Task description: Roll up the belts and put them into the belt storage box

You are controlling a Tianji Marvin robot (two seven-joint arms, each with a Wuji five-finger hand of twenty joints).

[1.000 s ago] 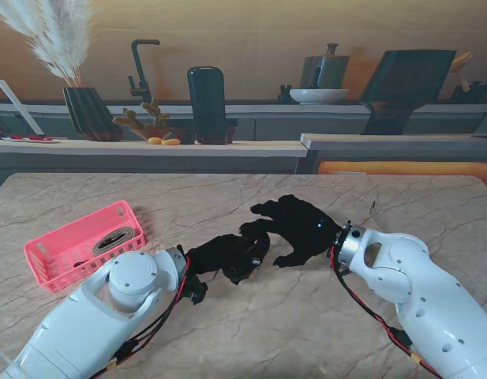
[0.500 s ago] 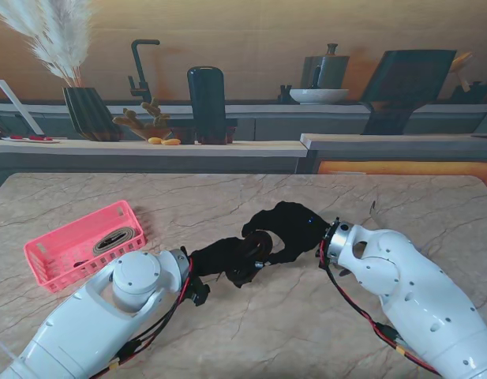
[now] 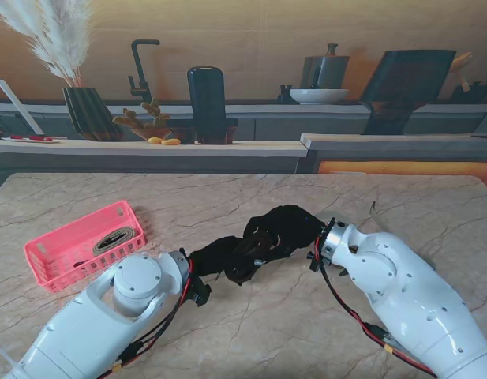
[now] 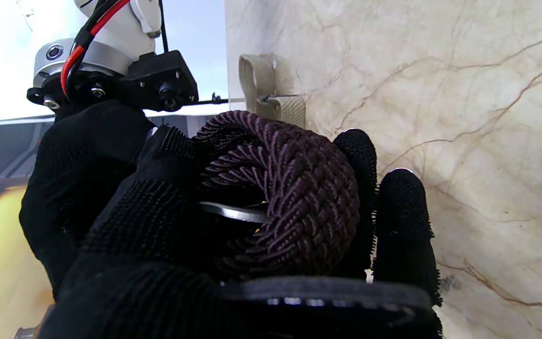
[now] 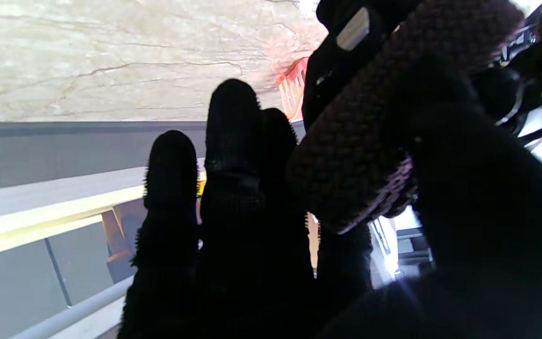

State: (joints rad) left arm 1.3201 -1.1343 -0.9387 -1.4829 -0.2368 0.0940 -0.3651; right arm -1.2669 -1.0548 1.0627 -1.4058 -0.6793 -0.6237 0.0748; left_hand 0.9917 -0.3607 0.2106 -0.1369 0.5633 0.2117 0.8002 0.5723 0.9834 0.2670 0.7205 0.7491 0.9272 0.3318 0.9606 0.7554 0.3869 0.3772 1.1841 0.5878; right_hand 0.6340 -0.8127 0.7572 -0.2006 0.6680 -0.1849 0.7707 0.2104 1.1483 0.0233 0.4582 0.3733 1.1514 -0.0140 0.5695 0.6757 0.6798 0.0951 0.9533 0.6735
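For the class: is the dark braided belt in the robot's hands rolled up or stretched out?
Rolled up. The belt forms a tight coil, held between the left hand and right hand.

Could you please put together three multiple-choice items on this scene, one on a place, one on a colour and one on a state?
1. Where does the pink storage basket sit in the stand's view?
A. On the table's left side
B. On the table's right side
C. On the back counter

2. What colour is the braided belt?
A. Bright yellow
B. Dark purple-brown
C. White

3. What state is that belt in?
A. Stretched flat
B. Hanging off the edge
C. Coiled into a roll between the left robot hand and right robot hand

Answers: 1 A, it lies beside the left arm. 2 B, the left wrist view shows the weave. 3 C, the gloved fingers cradle the coil.
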